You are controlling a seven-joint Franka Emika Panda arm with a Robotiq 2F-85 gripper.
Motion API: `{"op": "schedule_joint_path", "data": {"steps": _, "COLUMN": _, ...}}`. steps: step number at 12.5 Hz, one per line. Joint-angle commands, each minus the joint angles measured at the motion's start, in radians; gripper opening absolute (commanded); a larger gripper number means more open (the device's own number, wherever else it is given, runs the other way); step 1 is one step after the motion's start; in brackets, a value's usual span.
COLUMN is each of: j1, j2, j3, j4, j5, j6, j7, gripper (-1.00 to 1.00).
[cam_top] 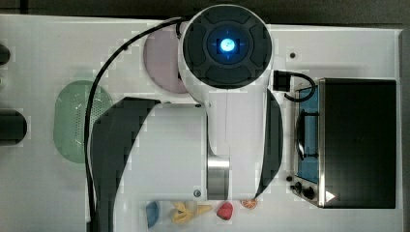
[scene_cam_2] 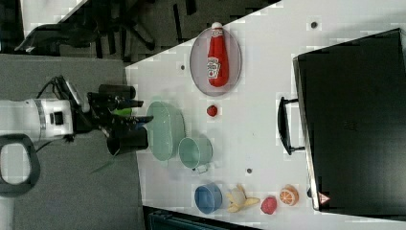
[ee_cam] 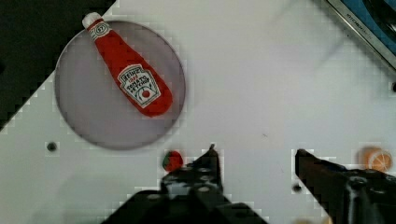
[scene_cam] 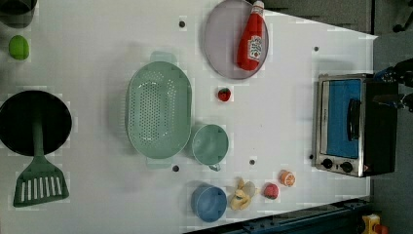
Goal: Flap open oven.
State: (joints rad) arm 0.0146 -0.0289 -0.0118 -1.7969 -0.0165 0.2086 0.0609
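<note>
one rigid metal oven (scene_cam: 353,124) sits at the left view's right edge of the white counter (scene_cam: 97,73), door shut; it looks heavy enough to stay put. its bar handle (scene_cam_2: 283,125) on the blue glass is the place to hook, and the glass wants gentle force. the gripper (ee_cam: 254,156) hangs spread and empty above the counter, well apart from it.

Boxy toaster oven (scene_cam: 353,125), black matte top, silver-framed front: 1 unit. Stands upright at the table's end, at the left view's right edge. Blue-tinted glass door (scene_cam: 344,118) shut, flush in its frame. Metal bar handle (scene_cam_2: 283,125) projects from the door. 2 black knobs (scene_cam: 336,165) beside the door.
</note>
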Motion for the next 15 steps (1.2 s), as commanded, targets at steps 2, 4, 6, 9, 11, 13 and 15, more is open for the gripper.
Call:
{"op": "schedule_joint_path", "data": {"steps": 2, "j1": -0.040, "j2": -0.348, "j3": -0.036, "j4": -0.229, "j5": 0.027, "j6": -0.146, "j7": 0.060, "gripper": 0.82}}
{"op": "schedule_joint_path", "data": {"steps": 4, "j1": -0.040, "j2": -0.348, "j3": -0.036, "j4": -0.229, "j5": 0.027, "j6": -0.146, "j7": 0.059, "gripper": 1.00}}
{"op": "schedule_joint_path", "data": {"steps": 6, "j1": -0.040, "j2": -0.348, "j3": -0.036, "j4": -0.229, "j5": 0.027, "j6": -0.146, "j7": 0.060, "gripper": 0.89}}
{"op": "schedule_joint_path", "data": {"steps": 9, "j1": -0.041, "j2": -0.348, "j3": -0.037, "j4": -0.230, "j5": 0.027, "j6": -0.146, "j7": 0.060, "gripper": 0.14}}
{"op": "schedule_joint_path", "data": {"steps": 11, "j1": -0.044, "j2": -0.346, "j3": -0.042, "j4": -0.232, "j5": 0.027, "j6": -0.146, "j7": 0.060, "gripper": -0.32}}
{"op": "schedule_joint_path", "data": {"steps": 13, "j1": -0.047, "j2": -0.341, "j3": -0.053, "j4": -0.244, "j5": 0.025, "j6": -0.146, "j7": 0.059, "gripper": -0.65}}
{"op": "schedule_joint_path", "data": {"steps": 15, "j1": -0.053, "j2": -0.327, "j3": -0.068, "j4": -0.260, "j5": 0.024, "j6": -0.138, "j7": 0.054, "gripper": -0.65}}
